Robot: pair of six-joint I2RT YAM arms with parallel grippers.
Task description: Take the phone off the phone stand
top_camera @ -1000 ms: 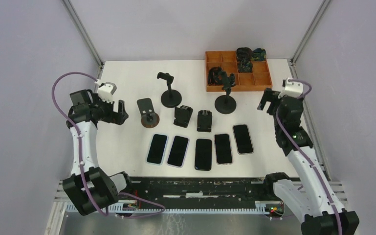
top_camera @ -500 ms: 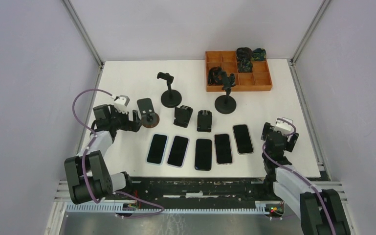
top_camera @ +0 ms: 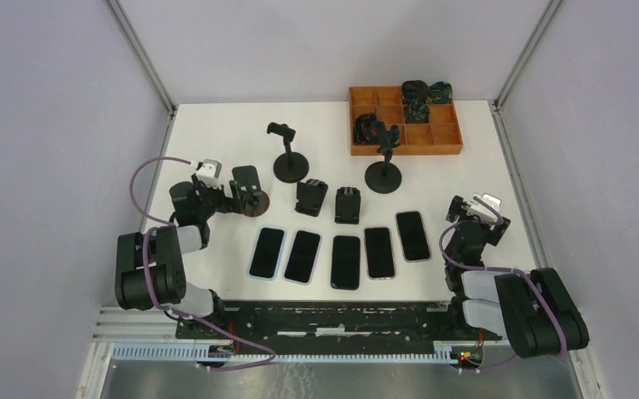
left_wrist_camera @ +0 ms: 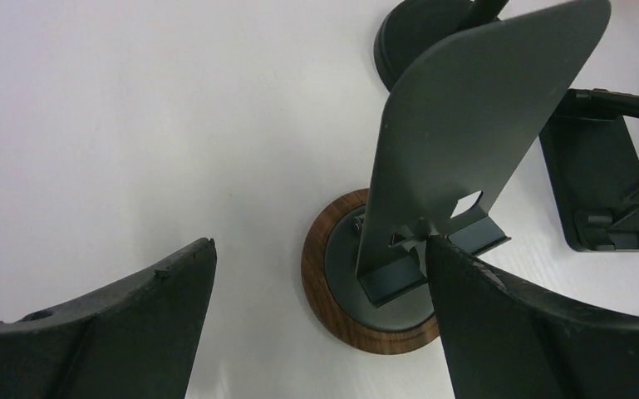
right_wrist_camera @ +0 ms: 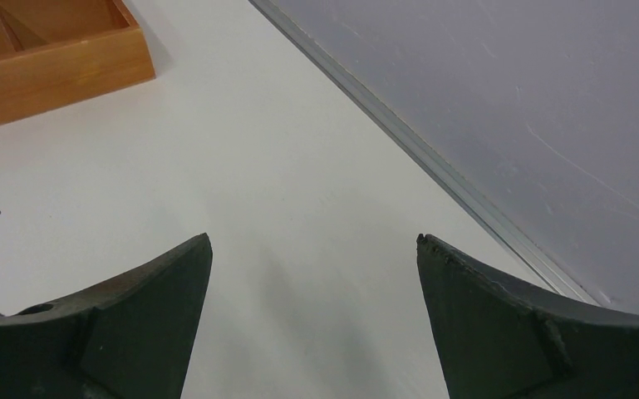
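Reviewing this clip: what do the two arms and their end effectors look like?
Both arms have black joints and pale grey links. A purple cable loops along the left arm; another runs on the right arm. Each wrist carries a small white camera block. The left end effector and right end effector have dark, curved fingers tapering to tips.

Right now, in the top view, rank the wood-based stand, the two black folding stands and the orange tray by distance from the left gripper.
From the left gripper:
1. Wood-based stand, right at its fingertips.
2. Left folding stand, mid-table.
3. Right folding stand, just past the other one.
4. Orange tray, far right corner.
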